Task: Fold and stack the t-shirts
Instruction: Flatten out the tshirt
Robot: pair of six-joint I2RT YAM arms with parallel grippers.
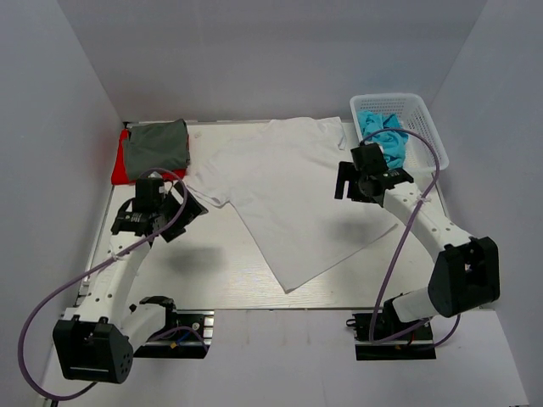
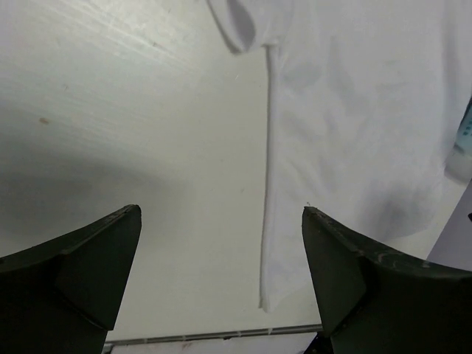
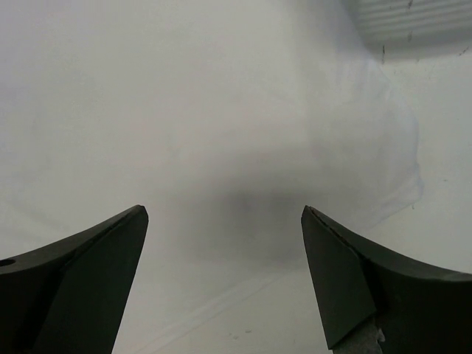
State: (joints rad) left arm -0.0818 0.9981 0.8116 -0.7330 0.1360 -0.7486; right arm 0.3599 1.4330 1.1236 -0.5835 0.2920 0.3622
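A white t-shirt (image 1: 288, 186) lies spread flat across the middle of the table. A folded dark grey t-shirt (image 1: 155, 146) lies on a red one (image 1: 121, 159) at the back left. Turquoise t-shirts (image 1: 383, 136) are bunched in the basket. My left gripper (image 1: 192, 217) is open and empty above the table beside the white shirt's left sleeve. In the left wrist view the shirt's edge (image 2: 354, 110) lies ahead of the gripper (image 2: 221, 215). My right gripper (image 1: 347, 181) is open and empty above the shirt's right side, which fills the right wrist view (image 3: 221, 110) ahead of the gripper (image 3: 225, 214).
A white mesh basket (image 1: 422, 114) stands at the back right corner and shows in the right wrist view (image 3: 413, 18). Grey walls close in the table on three sides. The table's front edge (image 1: 280, 307) runs just past the shirt's lowest corner.
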